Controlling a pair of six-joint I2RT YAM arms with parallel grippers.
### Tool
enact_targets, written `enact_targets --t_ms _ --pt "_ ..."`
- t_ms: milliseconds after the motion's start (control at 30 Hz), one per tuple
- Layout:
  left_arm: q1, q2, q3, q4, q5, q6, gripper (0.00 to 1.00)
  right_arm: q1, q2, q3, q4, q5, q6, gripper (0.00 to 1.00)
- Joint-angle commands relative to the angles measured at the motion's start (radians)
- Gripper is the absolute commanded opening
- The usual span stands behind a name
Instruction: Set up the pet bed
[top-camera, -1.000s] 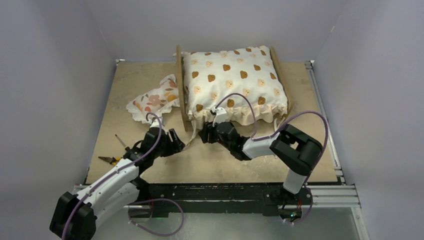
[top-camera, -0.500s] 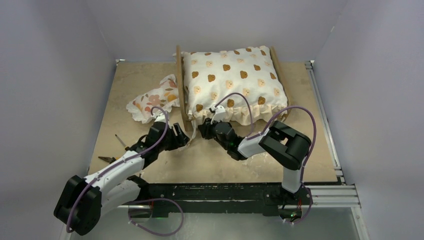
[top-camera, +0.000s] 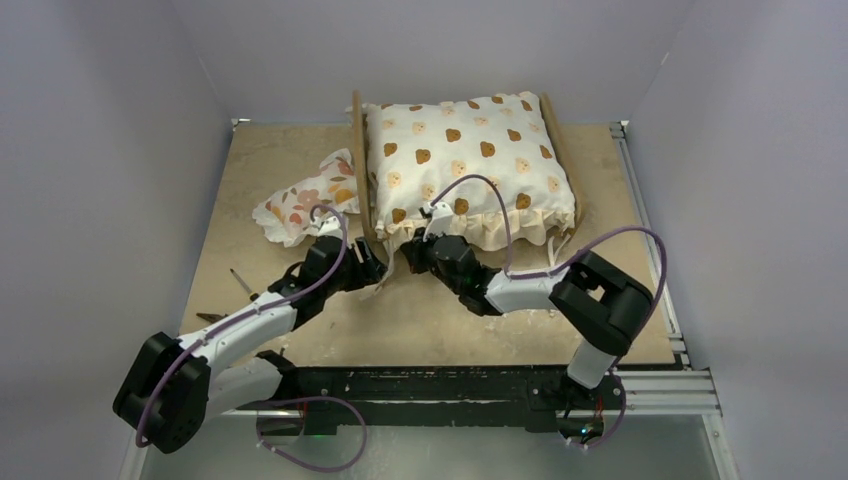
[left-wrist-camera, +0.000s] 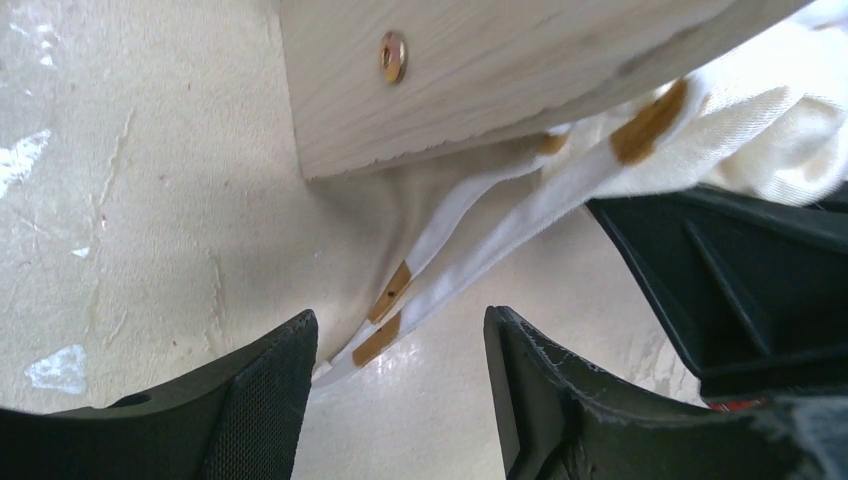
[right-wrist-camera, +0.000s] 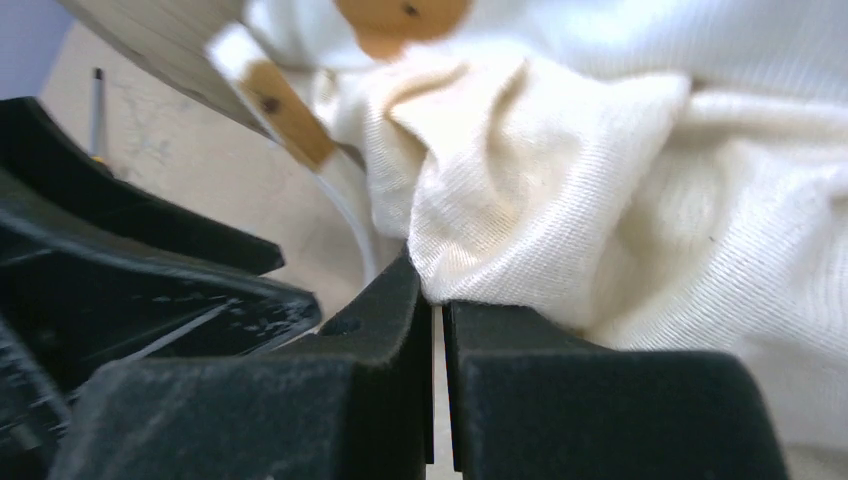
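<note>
The pet bed (top-camera: 358, 170) was set long-ways just past both hands, its near corner by the half-open, empty left hand (top-camera: 375, 268), while the bear-print cushion (top-camera: 470, 165) frill was pinched in the shut right hand (top-camera: 412, 255).

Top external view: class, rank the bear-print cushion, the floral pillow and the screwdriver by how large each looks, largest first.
1. bear-print cushion, clearly the largest
2. floral pillow
3. screwdriver, by far the smallest
</note>
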Motion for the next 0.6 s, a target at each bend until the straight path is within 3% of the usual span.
enact_targets --t_ms 0,300,567 --pt "-0.004 0.008 0.06 0.064 -0.049 0.008 0.61 -0.006 -0.089 0.071 -0.134 -0.037 0.013 0.0" --pt "-0.005 0.038 0.093 0.125 -0.091 -0.03 0.61 -0.015 -0.144 0.206 -0.322 -0.135 0.009 0.0" --pt "-0.005 -0.049 0.085 0.147 -0.152 -0.097 0.61 -0.019 -0.197 0.226 -0.378 -0.157 -0.032 0.0"
